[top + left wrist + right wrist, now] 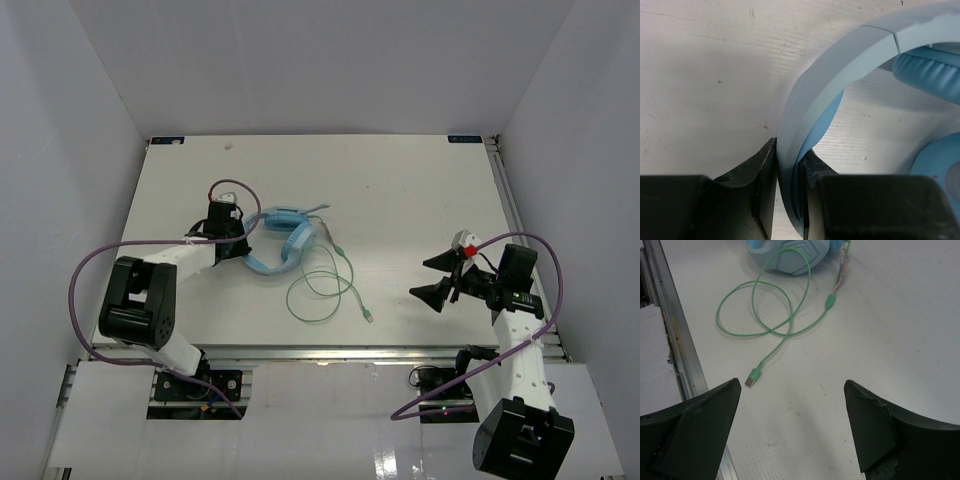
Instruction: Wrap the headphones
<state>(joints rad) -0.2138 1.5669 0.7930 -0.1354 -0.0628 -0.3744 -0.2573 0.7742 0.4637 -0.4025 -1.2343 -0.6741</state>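
Note:
The light blue headphones (pixel 285 238) lie on the white table left of centre. My left gripper (pixel 243 243) is shut on their band (pixel 810 100), which passes between both fingers in the left wrist view; a padded earcup (pixel 930 70) shows at the upper right. The thin green cable (pixel 320 290) lies in loose loops in front of the headphones and ends in a USB plug (pixel 753 377). An earcup (pixel 795 255) shows at the top of the right wrist view. My right gripper (pixel 432 278) is open and empty, right of the cable's end.
Thick purple robot cables (pixel 85 275) loop beside both arms. An aluminium rail (pixel 670 335) runs along the table's near edge, close to the plug. White walls enclose the table on three sides.

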